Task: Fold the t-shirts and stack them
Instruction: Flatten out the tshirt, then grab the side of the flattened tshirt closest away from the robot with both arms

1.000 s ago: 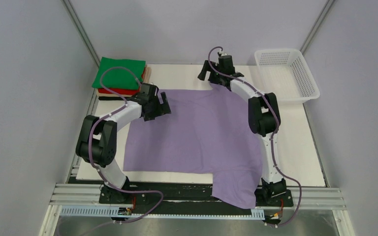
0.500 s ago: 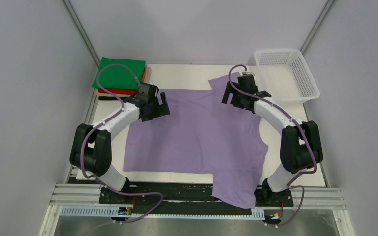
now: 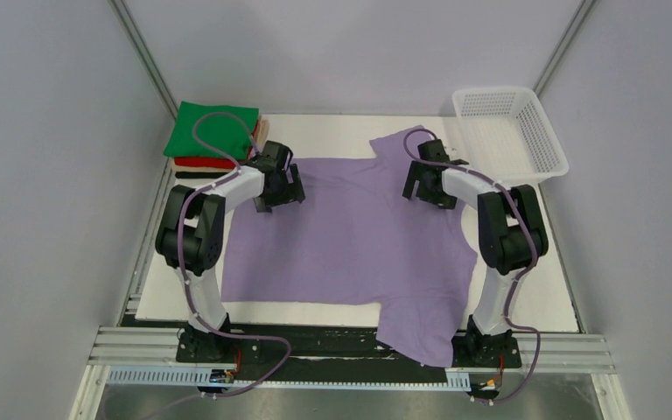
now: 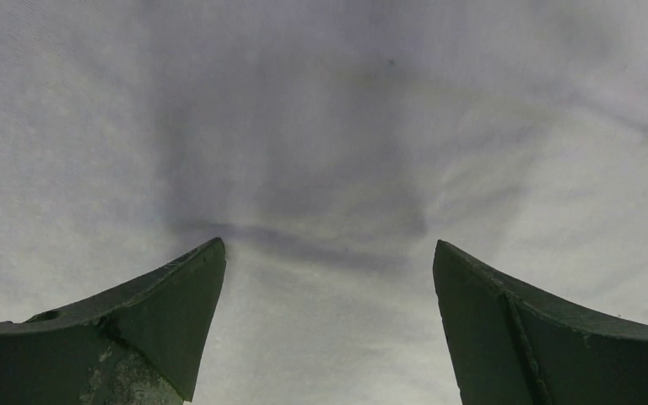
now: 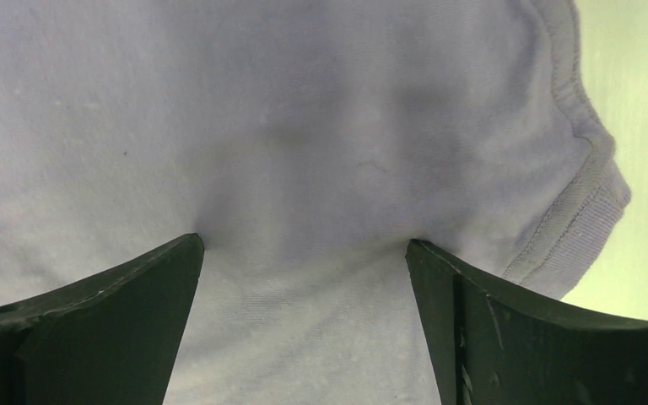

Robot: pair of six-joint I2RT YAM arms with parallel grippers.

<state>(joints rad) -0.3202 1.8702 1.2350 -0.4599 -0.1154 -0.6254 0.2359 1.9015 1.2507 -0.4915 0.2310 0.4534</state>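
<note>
Gaping pincers (image 4: 329,247) (image 5: 304,242) on lavender t-shirt (image 3: 350,249)

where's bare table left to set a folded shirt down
Bare table runs right of the lavender shirt, in front of the basket, partly under the right arm. A smaller patch lies along the far edge, between the folded stack and the shirt's far sleeve. The middle and far-left corner are taken.

I see free room over the shirt (image 3: 350,245) between my left claw (image 3: 287,185) and right claw (image 3: 420,186), both spread wide. The stack (image 3: 213,133) blocks the far left corner and the basket (image 3: 525,150) the far right. The bench (image 3: 332,127) between them looks passable, I think.
</note>
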